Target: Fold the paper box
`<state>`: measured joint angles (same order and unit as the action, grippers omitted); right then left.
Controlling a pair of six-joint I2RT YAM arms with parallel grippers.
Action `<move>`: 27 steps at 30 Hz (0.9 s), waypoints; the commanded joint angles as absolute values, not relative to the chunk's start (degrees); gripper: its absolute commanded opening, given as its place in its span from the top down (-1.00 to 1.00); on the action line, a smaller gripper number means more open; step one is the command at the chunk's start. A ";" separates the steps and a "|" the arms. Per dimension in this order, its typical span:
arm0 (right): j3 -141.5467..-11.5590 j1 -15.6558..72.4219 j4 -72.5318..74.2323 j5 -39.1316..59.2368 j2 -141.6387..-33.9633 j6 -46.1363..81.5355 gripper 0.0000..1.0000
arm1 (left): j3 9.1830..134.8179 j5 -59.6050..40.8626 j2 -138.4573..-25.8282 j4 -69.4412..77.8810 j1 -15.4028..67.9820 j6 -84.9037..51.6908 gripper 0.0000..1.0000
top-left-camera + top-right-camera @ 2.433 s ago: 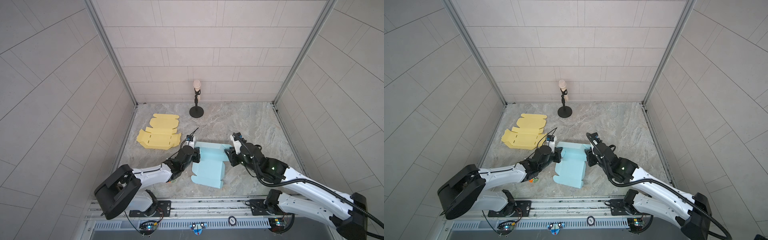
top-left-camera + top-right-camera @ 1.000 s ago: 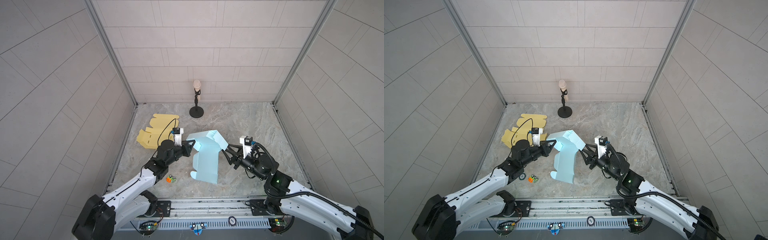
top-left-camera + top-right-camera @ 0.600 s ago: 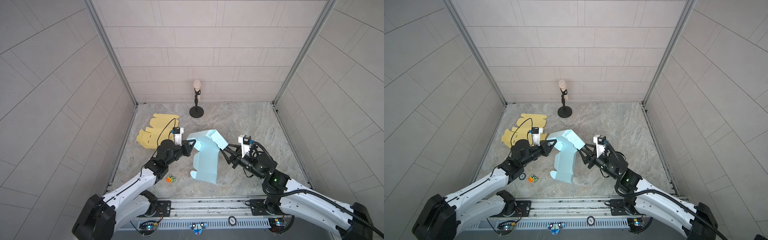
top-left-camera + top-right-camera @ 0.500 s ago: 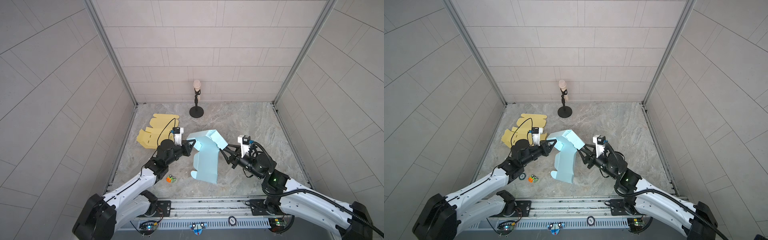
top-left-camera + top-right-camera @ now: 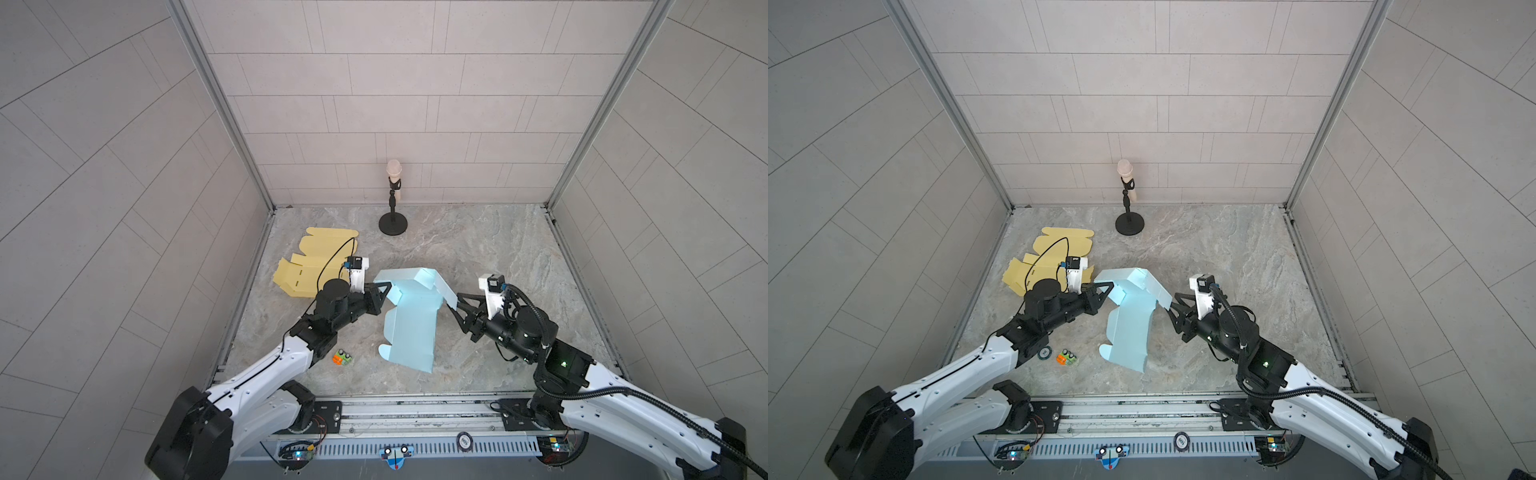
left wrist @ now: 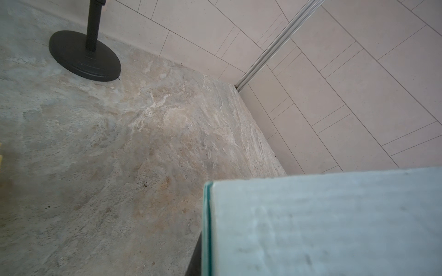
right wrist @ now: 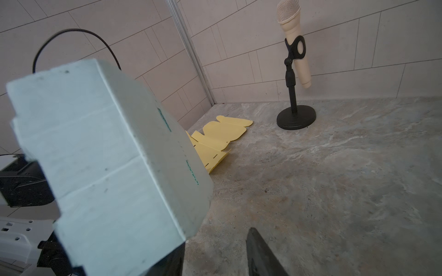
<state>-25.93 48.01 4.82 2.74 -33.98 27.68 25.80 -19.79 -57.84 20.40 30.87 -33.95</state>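
Left gripper (image 5: 383, 289): clamped on edge of blue paper box (image 5: 413, 316) (1), held up mid-table. Right gripper (image 5: 454, 306): jaws parted, one finger against opposite flap. Yellow flat blank (image 5: 309, 266), 1. Microphone on stand (image 5: 393, 208), 1. Small orange-green object (image 5: 343, 357), 1. Marbled tabletop (image 5: 498, 249); grey tiled walls (image 5: 395, 104).

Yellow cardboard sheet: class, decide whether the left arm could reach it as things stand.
Probably yes: the yellow sheet lies flat right beside that arm, nothing between. But the left claw is shut on the blue box, so it must let go first.
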 commanded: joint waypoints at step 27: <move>-33.92 48.15 -3.36 9.85 -39.02 18.55 0.21 | 31.91 -27.09 -62.17 8.92 29.18 -24.04 0.90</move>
